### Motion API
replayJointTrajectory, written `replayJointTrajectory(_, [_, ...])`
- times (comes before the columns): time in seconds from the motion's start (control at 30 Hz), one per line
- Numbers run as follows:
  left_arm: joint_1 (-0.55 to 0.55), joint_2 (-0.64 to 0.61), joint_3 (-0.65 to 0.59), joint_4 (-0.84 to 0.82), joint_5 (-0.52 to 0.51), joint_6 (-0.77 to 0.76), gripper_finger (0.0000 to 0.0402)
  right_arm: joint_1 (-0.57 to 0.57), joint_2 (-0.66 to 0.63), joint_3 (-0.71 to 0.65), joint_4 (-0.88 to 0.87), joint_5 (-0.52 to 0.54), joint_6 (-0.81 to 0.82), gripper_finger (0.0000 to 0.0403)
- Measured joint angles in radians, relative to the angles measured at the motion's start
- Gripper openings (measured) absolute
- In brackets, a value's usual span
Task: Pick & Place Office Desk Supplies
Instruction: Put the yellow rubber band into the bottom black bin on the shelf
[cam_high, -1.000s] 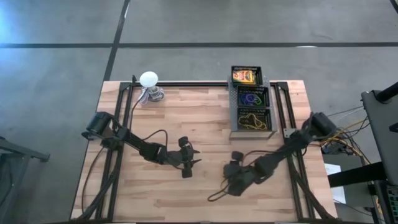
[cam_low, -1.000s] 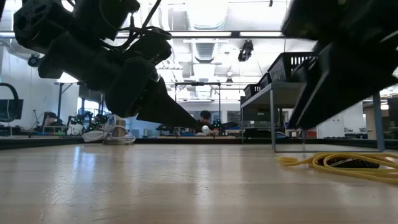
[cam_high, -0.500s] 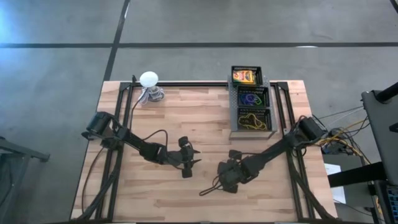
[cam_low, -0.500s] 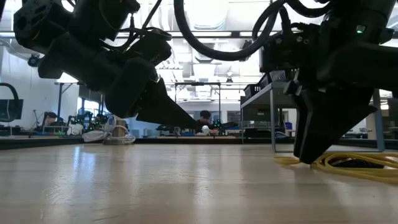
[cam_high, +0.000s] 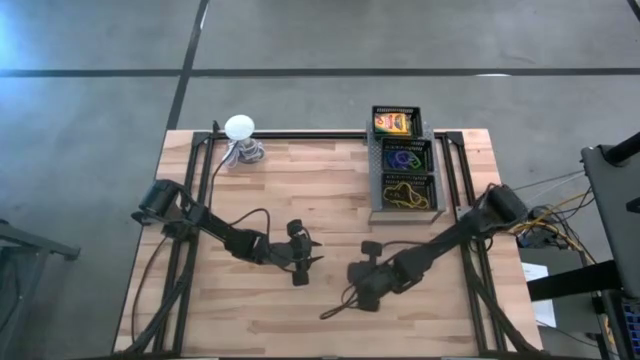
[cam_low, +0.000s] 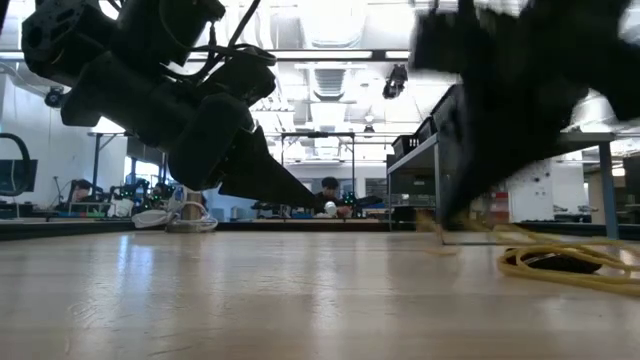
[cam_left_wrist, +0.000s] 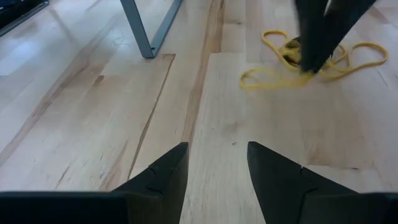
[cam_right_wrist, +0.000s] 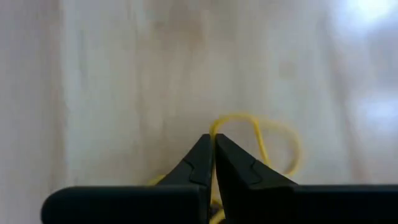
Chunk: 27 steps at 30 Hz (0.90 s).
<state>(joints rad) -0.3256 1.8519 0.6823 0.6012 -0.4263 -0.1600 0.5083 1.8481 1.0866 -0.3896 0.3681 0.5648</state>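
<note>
Rubber bands, a loose yellow tangle, lay on the bare worktop in front of the rack legs, with the right hand pinched on one strand. Half a second before, that hand had stood planted in the tangle at worktop level; now, in the low view, it was blurred and higher, and a yellow strand ran up from the pile towards it. I judged the pinch had taken and the lift had begun, so the carry to the black tray of three compartments at the far right of the worktop was next. The right wrist view showed its fingers closed together on a yellow loop. The left hand had not moved, hovering near the worktop's middle, fingers narrowly parted and holding nothing.
</note>
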Motion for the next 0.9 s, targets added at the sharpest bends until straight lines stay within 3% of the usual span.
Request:
replayJointTrajectory(0.33, [0.0, 0.0, 0.0, 0.0, 0.0, 0.003, 0.0168, 0.057, -0.263, 0.033, 0.002, 0.371, -0.133, 0.0009])
replayJointTrajectory(0.57, [0.0, 0.0, 0.0, 0.0, 0.0, 0.003, 0.0168, 0.023, -0.468, 0.035, 0.001, 0.625, -0.411, 0.0009])
replayJointTrajectory(0.7, [0.0, 0.0, 0.0, 0.0, 0.0, 0.002, 0.0168, -0.074, -0.584, 0.032, -0.02, 0.584, -0.537, 0.0009])
replayJointTrajectory(0.9, [0.0, 0.0, 0.0, -0.001, 0.0, 0.002, 0.0168, -0.288, -0.731, 0.031, -0.274, 0.241, -0.526, 0.0008])
